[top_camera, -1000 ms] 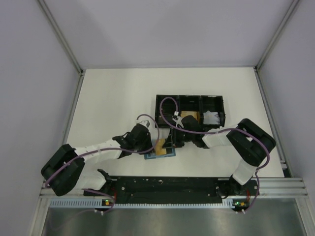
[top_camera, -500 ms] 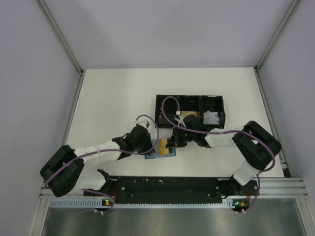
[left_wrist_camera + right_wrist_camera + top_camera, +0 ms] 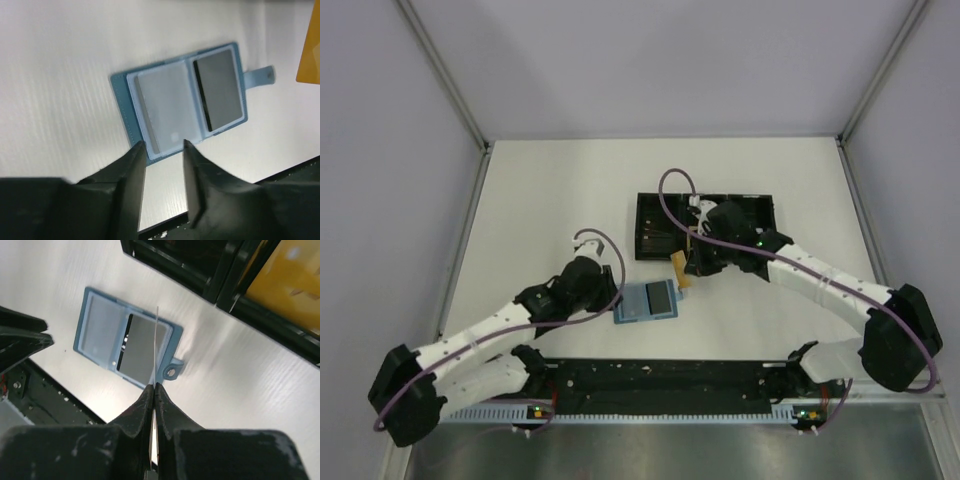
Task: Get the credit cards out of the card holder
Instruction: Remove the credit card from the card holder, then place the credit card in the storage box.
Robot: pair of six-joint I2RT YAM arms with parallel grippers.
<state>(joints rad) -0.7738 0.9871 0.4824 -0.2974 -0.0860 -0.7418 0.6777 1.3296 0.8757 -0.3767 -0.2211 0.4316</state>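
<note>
The teal-blue card holder lies open and flat on the white table, in front of the black tray. A dark credit card sits in its right leaf; the left leaf shows only a pale slotted face. My right gripper hangs above the holder's right edge, shut on an orange-gold credit card, seen edge-on as a thin line in the right wrist view. My left gripper is open at the holder's near-left edge, with nothing between its fingers.
The long black tray stands behind the holder, partly covered by my right arm. An orange-yellow thing lies in one of its compartments. A black rail runs along the near table edge. Grey walls close in both sides.
My right gripper shut on the orange-gold card, drew it out of the holder and rose toward the tray. My left gripper opened, let go of the holder and backed off to the left.
</note>
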